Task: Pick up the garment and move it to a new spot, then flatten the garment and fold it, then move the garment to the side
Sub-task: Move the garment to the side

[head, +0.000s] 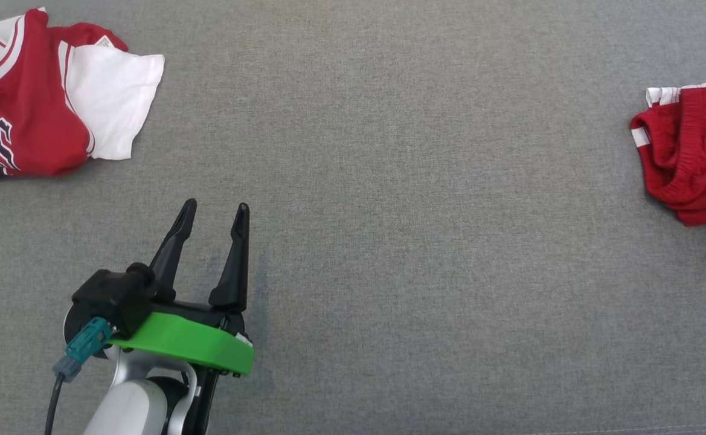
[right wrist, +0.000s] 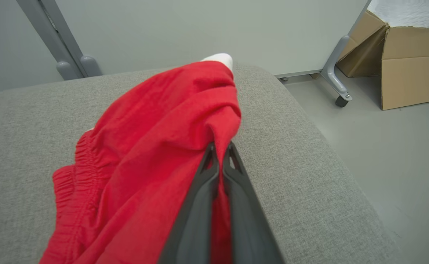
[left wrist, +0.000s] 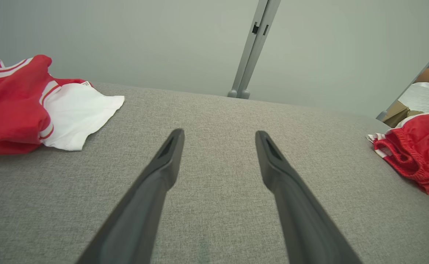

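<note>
The garment [right wrist: 155, 139], a pair of red shorts with an elastic waistband and white trim, lies bunched near the right end of the grey cushioned surface [head: 425, 181]. My right gripper [right wrist: 220, 146] is shut on a fold of its red cloth. In the head view the garment [head: 694, 151] sits at the right edge, partly cut off. It also shows far right in the left wrist view [left wrist: 416, 157]. My left gripper [head: 215, 208] hovers open over bare fabric at the lower left, and its spread fingers [left wrist: 163, 172] hold nothing.
A red and white jersey [head: 20, 103] lies crumpled at the far left [left wrist: 12, 106]. The surface drops off at its right edge [right wrist: 328, 146] to the floor. There stand a cardboard box [right wrist: 408, 55] and a wheeled partition leg [right wrist: 333, 79]. A grey post [left wrist: 253, 44] rises behind.
</note>
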Robot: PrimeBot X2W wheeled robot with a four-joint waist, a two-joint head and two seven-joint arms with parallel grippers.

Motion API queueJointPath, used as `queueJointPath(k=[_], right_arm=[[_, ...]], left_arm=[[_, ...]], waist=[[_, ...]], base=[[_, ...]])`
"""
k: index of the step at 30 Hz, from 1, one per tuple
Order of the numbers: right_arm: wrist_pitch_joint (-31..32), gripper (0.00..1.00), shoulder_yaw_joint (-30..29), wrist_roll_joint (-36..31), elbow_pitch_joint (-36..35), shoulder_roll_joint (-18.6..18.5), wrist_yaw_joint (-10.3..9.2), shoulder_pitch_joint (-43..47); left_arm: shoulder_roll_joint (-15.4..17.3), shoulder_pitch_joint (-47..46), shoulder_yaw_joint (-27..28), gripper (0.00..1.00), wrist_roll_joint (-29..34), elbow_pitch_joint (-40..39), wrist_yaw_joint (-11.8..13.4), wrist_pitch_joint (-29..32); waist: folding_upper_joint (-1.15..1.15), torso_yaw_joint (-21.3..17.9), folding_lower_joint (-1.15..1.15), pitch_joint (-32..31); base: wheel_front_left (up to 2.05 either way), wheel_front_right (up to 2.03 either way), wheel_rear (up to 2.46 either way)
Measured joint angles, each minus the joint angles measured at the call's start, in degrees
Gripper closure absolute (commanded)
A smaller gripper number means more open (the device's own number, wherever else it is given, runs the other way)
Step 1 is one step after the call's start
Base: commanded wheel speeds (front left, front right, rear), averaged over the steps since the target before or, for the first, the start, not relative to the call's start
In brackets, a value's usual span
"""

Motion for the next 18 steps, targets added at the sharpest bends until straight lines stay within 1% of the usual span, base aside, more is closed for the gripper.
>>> queueJointPath(k=[4, 8, 9, 10, 12, 13, 14, 17, 18], right_arm=[[0.00, 1.00, 2.24, -2.80, 0.62, -0.01, -0.24, -1.47], [-0.02, 1.00, 3.60, -4.72, 2.29, 0.00, -1.14, -1.51], [-0.03, 0.84, 3.70, -5.04, 2.61, 0.00, -1.20, -1.51], [-0.26, 0.75, 3.87, -5.33, 2.92, 0.00, -1.62, -1.52], [-0.60, 0.34, 3.93, -5.87, 3.65, 0.00, -2.12, -1.54], [-0.69, 0.07, 3.99, -6.30, 4.02, -0.05, -2.14, -1.58], [-0.92, 0.00, 4.03, -6.65, 4.36, -0.10, -2.14, -1.64], [-1.03, 0.00, 4.13, -6.94, 5.35, -0.19, -2.26, -1.79], [-1.02, 0.00, 4.20, -7.03, 5.63, -0.12, -2.65, -1.86]], left_arm=[[0.38, -0.07, 0.26, 0.00, 0.85, -1.13, 0.00, 0.85], [0.42, -0.24, 0.13, 0.00, 1.13, -1.49, 0.00, 1.43], [0.42, -0.26, 0.13, 0.00, 1.22, -1.64, 0.00, 1.88], [0.43, -0.27, 0.15, 0.00, 1.25, -1.69, 0.00, 1.88], [0.44, -0.27, 0.20, 0.00, 1.26, -1.80, 0.00, 1.90], [0.44, -0.27, 0.24, 0.00, 1.26, -1.90, 0.00, 1.92], [0.44, -0.27, 0.31, 0.00, 1.27, -2.02, 0.01, 2.13], [0.42, -0.27, 0.63, 0.00, 1.26, -2.19, 0.01, 2.42], [0.41, -0.26, 0.88, 0.00, 1.27, -2.31, 0.01, 2.42]], waist=[[0.00, -0.09, 0.00, 0.50], [0.00, 0.01, 0.00, 0.81], [0.00, 0.06, 0.00, 0.90], [0.00, 0.09, 0.00, 0.99], [0.00, 0.10, 0.00, 1.10], [0.00, 0.08, 0.00, 1.14], [0.00, 0.06, 0.00, 1.18], [0.00, -0.13, 0.00, 1.27], [0.00, -0.26, 0.00, 1.28]], base=[[0.00, 0.00, 0.00], [0.00, 0.00, 0.00], [0.00, 0.00, 0.00], [0.00, 0.00, 0.00], [0.00, 0.00, 0.00], [0.00, 0.00, 0.00], [0.00, 0.00, 0.00], [0.00, 0.00, 0.00], [0.00, 0.00, 0.00]])
